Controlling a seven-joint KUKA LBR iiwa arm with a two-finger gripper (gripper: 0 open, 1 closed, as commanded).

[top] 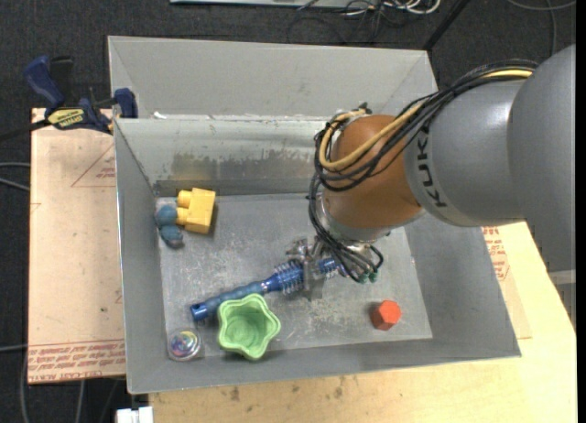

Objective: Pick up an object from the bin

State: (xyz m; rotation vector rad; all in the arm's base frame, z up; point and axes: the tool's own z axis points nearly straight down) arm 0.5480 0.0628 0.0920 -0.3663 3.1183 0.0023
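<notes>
Blue rod (pixel 273 283) slants near-left to far-right; end effector (pixel 316 267) sits over its right end, apart or together I cannot tell.

Matt grey metal bin (pixel 275 73), floor scuffed; glossy green plastic cup (pixel 247 325); smooth yellow plastic block (pixel 198 209).

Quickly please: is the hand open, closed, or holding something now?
Hand: it cannot be told whether open or closed; it sits low at the ribbed right end of the long blue plastic stick.
</notes>
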